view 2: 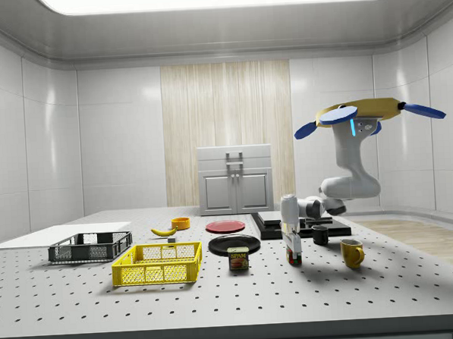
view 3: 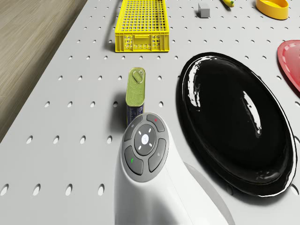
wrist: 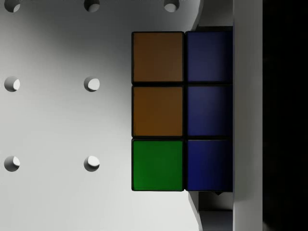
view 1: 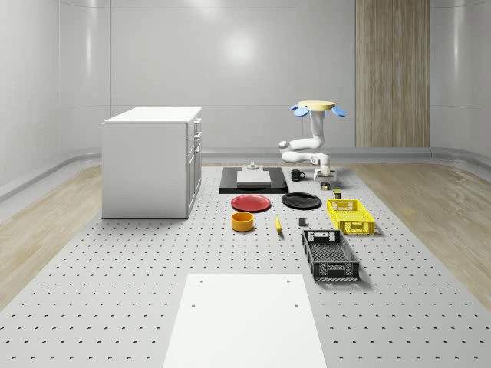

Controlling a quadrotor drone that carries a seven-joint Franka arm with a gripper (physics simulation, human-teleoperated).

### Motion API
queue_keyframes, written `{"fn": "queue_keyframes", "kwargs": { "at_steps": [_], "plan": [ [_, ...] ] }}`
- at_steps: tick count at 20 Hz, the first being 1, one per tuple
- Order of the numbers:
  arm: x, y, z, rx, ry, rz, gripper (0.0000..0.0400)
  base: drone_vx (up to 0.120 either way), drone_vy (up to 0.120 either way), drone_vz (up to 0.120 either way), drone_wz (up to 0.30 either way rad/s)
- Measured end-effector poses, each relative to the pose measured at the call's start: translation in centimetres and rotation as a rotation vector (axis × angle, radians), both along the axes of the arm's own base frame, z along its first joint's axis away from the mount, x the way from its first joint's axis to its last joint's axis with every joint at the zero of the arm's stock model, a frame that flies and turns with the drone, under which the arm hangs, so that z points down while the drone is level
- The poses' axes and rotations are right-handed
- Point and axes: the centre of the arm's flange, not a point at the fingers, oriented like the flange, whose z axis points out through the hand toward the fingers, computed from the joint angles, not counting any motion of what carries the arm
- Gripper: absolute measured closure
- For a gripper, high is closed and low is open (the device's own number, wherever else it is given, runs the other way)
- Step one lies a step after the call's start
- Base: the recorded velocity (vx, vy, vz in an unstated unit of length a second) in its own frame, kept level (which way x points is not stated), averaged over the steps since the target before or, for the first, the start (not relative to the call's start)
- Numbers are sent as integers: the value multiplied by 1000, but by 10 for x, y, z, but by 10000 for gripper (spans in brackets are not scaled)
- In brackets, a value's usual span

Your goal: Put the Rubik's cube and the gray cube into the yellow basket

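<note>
Whole-scene view
Drone (view 1: pixel 315 107): hovers over the far right part of the perforated table (view 1: pixel 115 307), behind the yellow basket (view 1: pixel 350 215).
Arm (view 1: pixel 307 146): bends down from the drone towards the table beside a black mug (view 1: pixel 297 175).
Gray cube (view 1: pixel 302 223): on the table between the banana (view 1: pixel 278 223) and the yellow basket, apart from both.
Black basket (view 1: pixel 330 255): just in front of the yellow one.

Side view
Gripper (view 2: pixel 293 242): points straight down, right over the Rubik's cube (view 2: pixel 294 255).
Rubik's cube: appears to sit on the table, between the can (view 2: pixel 238 258) and a yellow mug (view 2: pixel 352 252).
Jaws: open or closed cannot be told.

Drone view
Can: stands upright just beyond the arm's wrist, beside the black plate (view 3: pixel 234 122).
Yellow basket: past the can, nothing visible inside.
Gray cube: on the table outside the basket.

Wrist view
Rubik's cube: close below, showing orange, green and blue squares; one edge is hidden behind a pale part of the gripper.
</note>
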Motion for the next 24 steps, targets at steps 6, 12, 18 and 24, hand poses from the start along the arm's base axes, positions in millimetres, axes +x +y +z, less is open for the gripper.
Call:
{"fn": "queue_keyframes", "kwargs": {
  "at_steps": [6, 12, 18, 24],
  "plan": [
    [0, 0, -20, 0, 0, 0, 75, 0, 0, 80, 0],
    [0, 0, -32, 0, 0, 0, 75, 0, 0, 120, 0],
    [0, 0, -36, 0, 0, 0, 75, 33, 0, 120, 0],
    [0, 0, -37, 0, 0, 0, 75, 120, 0, 53, 0]
  ]
}}
